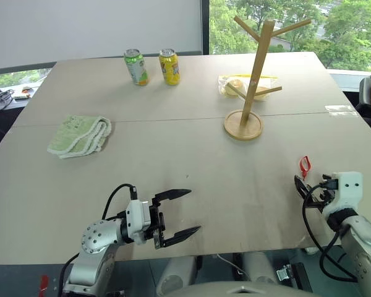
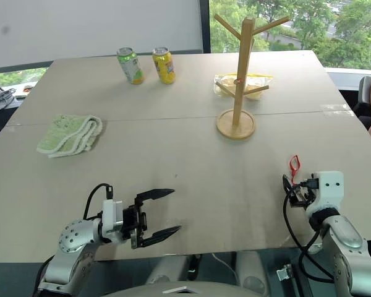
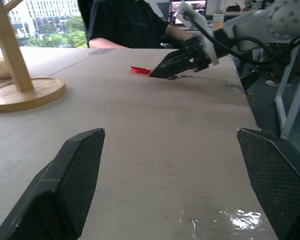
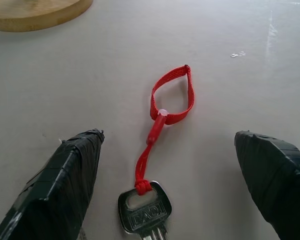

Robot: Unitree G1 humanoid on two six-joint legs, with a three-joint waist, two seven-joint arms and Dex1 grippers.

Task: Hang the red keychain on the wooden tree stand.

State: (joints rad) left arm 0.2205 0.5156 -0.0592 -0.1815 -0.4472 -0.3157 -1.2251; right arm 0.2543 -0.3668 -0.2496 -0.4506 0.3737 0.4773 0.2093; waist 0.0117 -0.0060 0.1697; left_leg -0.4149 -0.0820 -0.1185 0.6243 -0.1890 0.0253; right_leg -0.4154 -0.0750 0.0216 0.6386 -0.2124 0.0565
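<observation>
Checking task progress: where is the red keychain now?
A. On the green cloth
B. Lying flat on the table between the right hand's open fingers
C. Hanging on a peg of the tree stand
B: the red keychain lies flat on the table, between the open right hand's fingers.

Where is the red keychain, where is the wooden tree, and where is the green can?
red keychain (image 4: 172,95), right wrist view, on its loop.
wooden tree stand (image 1: 257,71), left eye view, on its pole.
green can (image 1: 136,68), left eye view, on its side.
</observation>
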